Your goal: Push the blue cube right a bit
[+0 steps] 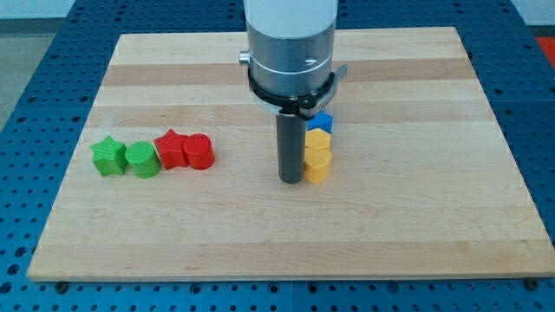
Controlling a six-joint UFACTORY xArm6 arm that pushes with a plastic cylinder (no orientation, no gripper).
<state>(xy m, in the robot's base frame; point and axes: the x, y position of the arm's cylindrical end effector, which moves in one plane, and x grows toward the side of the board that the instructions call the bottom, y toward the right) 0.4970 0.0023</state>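
The blue cube (pixel 323 121) sits near the board's middle, partly hidden behind the arm's body. Two yellow blocks stand in a column right below it: an upper yellow block (pixel 318 141) and a lower yellow block (pixel 317 163); their shapes are hard to make out. My tip (pixel 290 179) rests on the board just left of the lower yellow block, close to it or touching. The tip is below and to the left of the blue cube.
At the view's left is a row: a green star (pixel 107 156), a green rounded block (pixel 142 159), a red star (pixel 172 148) and a red rounded block (pixel 199 152). The wooden board (pixel 416 217) lies on a blue pegged table.
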